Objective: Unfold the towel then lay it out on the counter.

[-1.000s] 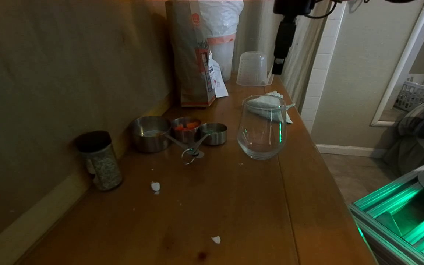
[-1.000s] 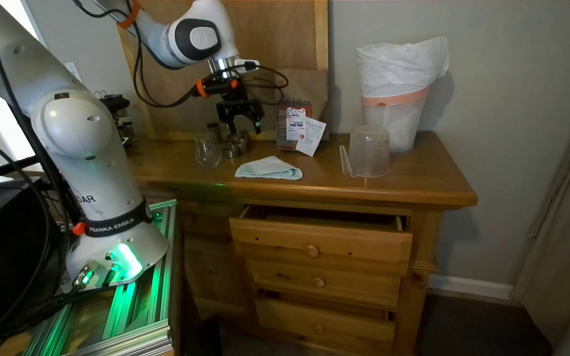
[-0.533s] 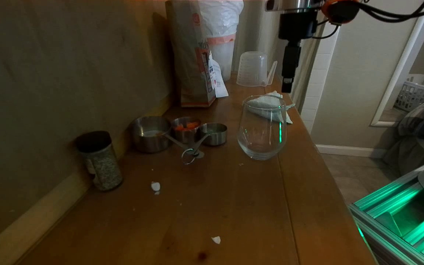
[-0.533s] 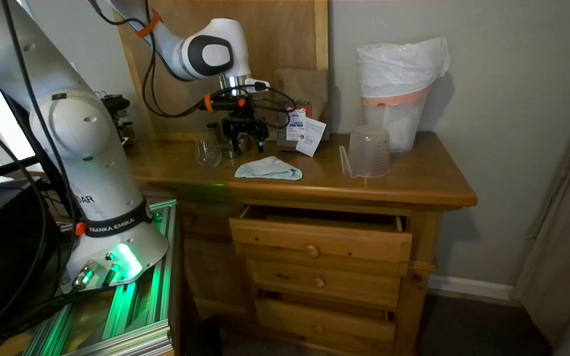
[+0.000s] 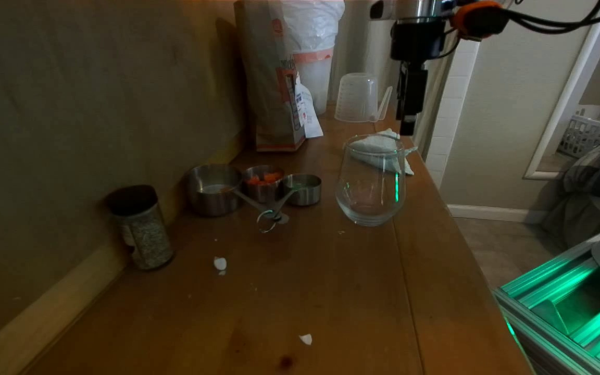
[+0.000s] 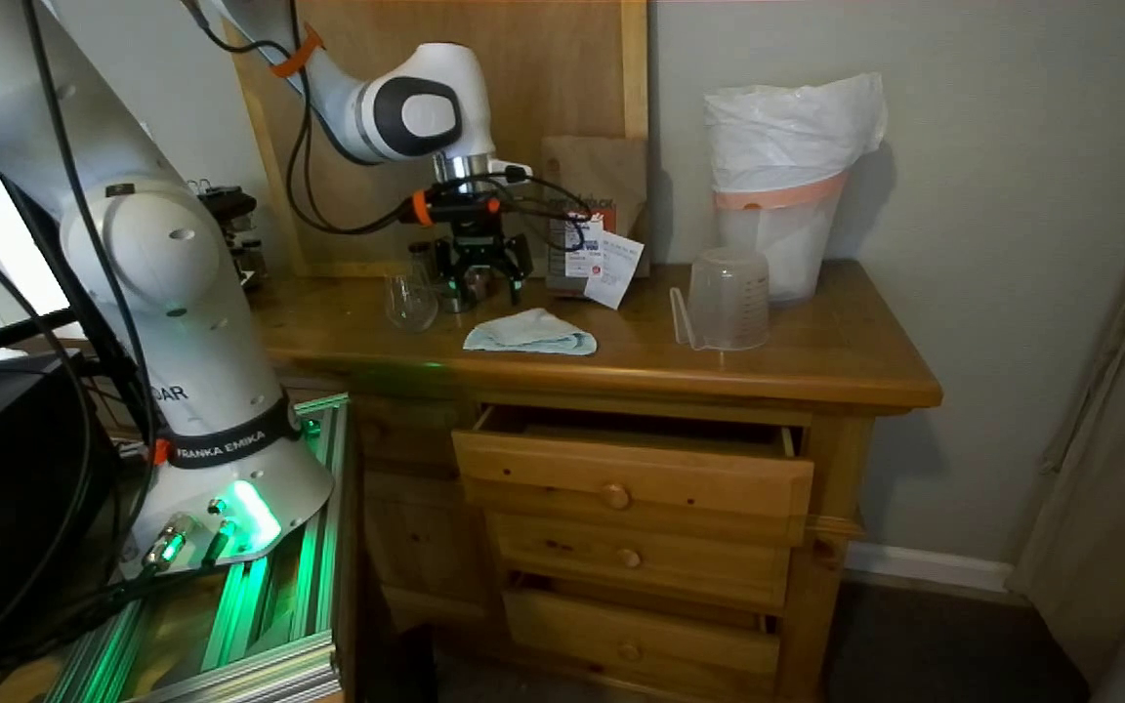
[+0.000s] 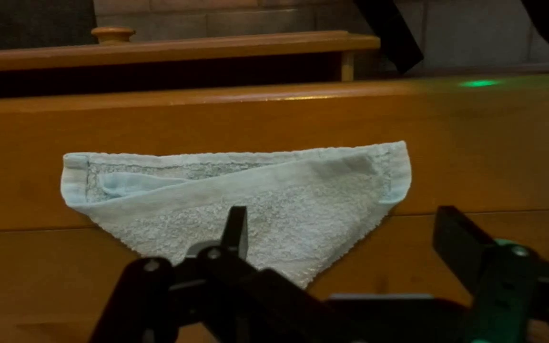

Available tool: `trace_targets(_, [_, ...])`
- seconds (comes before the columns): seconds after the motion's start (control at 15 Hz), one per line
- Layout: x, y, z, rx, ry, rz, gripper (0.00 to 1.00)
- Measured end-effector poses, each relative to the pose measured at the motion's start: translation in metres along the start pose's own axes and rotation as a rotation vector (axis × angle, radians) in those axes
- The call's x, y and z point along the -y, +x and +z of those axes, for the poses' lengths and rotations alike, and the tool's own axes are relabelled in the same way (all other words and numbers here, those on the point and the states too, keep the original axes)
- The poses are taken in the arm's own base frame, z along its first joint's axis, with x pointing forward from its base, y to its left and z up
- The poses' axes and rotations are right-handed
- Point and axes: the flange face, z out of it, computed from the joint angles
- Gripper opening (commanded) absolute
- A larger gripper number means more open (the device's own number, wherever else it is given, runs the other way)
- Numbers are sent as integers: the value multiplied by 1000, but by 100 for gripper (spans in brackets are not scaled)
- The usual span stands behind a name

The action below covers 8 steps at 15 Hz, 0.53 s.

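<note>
Your wrist view is showing the towel (image 7: 298, 205) folded; an exterior view is catching it partly through the glass (image 5: 369, 211).
It is lying on the counter (image 6: 821, 347) below your gripper (image 7: 343, 221), fingers spread.

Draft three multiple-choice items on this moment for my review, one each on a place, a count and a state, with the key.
1. Where does the pale blue-white folded cloth towel lie?
A) Inside the pulled-out brown wooden drawer
B) On the long brown wooden counter
C) On top of the tall brown paper bag

2. How many round silver metal cups are visible on the counter?
A) One
B) Six
C) Three

3. How is the black two-fingered tool?
A) Open
B) Shut on the towel
C) Shut on a cup

Right letters:
1 B: both exterior views show it resting on the wood.
2 C: an exterior view shows three grouped together.
3 A: the wrist view shows its fingers well apart.
</note>
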Motion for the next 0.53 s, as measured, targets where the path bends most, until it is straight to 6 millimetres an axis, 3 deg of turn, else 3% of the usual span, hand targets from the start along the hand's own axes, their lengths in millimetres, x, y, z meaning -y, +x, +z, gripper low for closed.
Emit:
trace_targets(0.47, [4, 0, 19, 51, 8, -63, 100])
trace_targets(0.53, [5, -1, 22, 60, 11, -68, 89])
